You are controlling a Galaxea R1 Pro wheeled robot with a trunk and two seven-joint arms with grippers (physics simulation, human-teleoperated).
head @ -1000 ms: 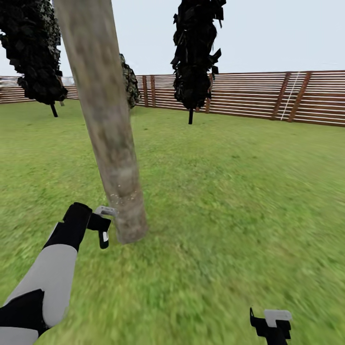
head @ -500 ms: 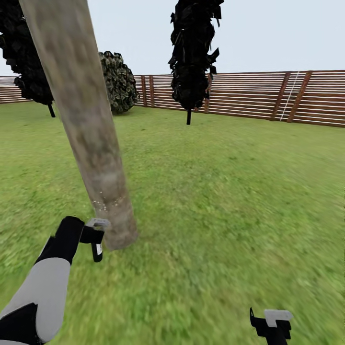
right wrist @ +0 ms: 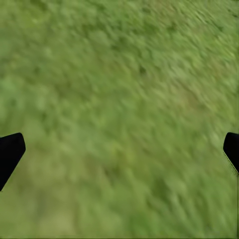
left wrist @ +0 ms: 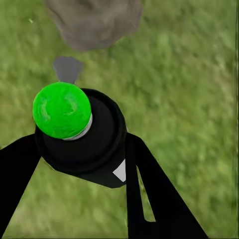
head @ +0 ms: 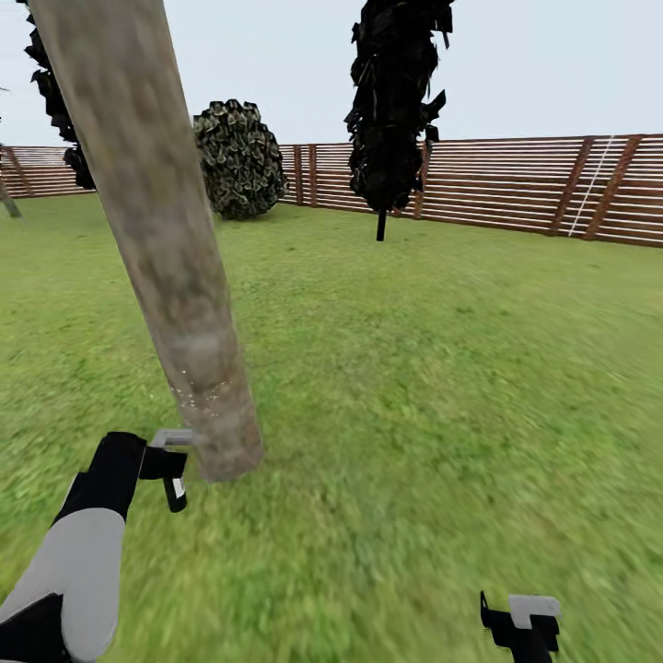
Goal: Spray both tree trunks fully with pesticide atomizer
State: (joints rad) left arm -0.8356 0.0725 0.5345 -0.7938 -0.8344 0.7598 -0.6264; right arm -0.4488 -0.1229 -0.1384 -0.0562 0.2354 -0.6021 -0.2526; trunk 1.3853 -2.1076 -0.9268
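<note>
Green lawn (head: 442,387) takes up most of the head view, closed off at 12 to 3 o'clock by a brown slat fence (head: 516,189). No brand, label or writing is readable anywhere.

Trunk (head: 166,249): thick, mottled grey-tan, long axis leaning so the top heads toward 11 o'clock and the base meets the grass near 8 o'clock. A band of pale specks rings it just above the base. In the left wrist view the base (left wrist: 94,20) shows as a grey-brown mass.

A dark columnar tree (head: 396,101) stands at 12 o'clock by the fence; a round dark bush (head: 238,158) at 11 o'clock.

Left gripper (head: 172,465), at 8 o'clock, sits just beside the trunk base. The left wrist view shows its two black fingers (left wrist: 149,194) closed around the atomizer (left wrist: 82,134): black body, bright green rounded top (left wrist: 61,110) here, not red. A small grey nozzle (left wrist: 67,68) points at the trunk base. The bottle's long axis runs along the camera's line of sight.

Right gripper (head: 521,626), at 5 o'clock, hangs over bare grass; in its wrist view the fingertips (right wrist: 10,152) stand wide apart, with nothing held.
</note>
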